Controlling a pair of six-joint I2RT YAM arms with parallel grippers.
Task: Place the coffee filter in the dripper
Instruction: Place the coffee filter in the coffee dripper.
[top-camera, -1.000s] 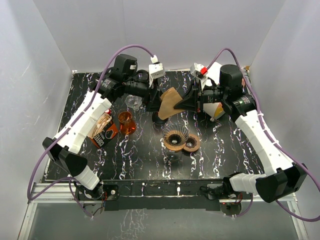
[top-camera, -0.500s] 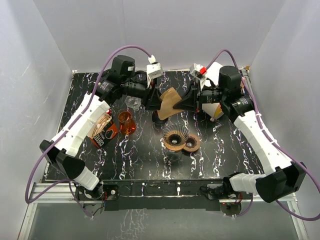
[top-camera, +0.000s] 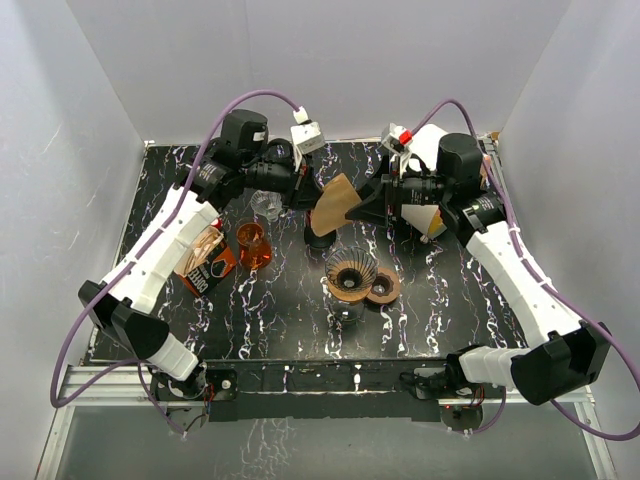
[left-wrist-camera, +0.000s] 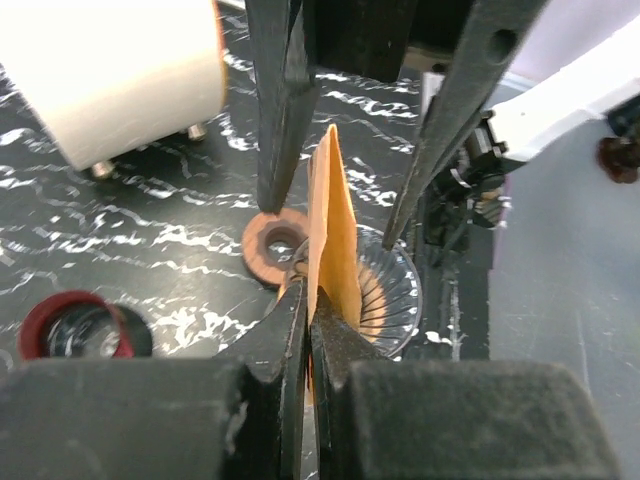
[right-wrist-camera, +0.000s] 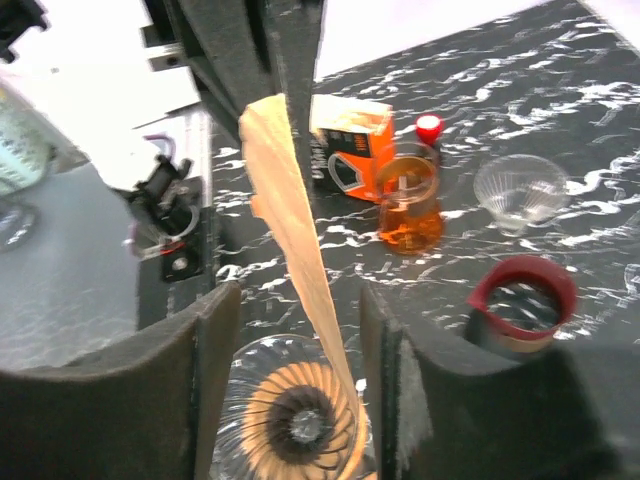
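Note:
The brown paper coffee filter (top-camera: 337, 203) hangs flat and edge-up in the air behind the dripper (top-camera: 350, 272), a ribbed glass cone on a wooden ring. My left gripper (top-camera: 310, 196) is shut on the filter's (left-wrist-camera: 332, 235) left edge, its jaws pinched tight at the paper (left-wrist-camera: 312, 310). My right gripper (top-camera: 363, 205) stands open around the filter's (right-wrist-camera: 292, 230) other end, with a gap on each side of the paper. In the right wrist view the dripper (right-wrist-camera: 290, 420) lies below and between the right gripper (right-wrist-camera: 298, 375) fingers.
An orange glass (top-camera: 252, 245), a coffee bag (top-camera: 205, 262) and a small clear glass cone (top-camera: 265, 205) stand on the left. A red-rimmed dark cup (top-camera: 320, 236) sits under the filter. A wooden ring (top-camera: 384, 288) lies beside the dripper. White items (top-camera: 428, 215) stand behind the right arm.
The left gripper has closed onto the filter's left edge. The right gripper, shut on the filter before, has opened and let go of the paper.

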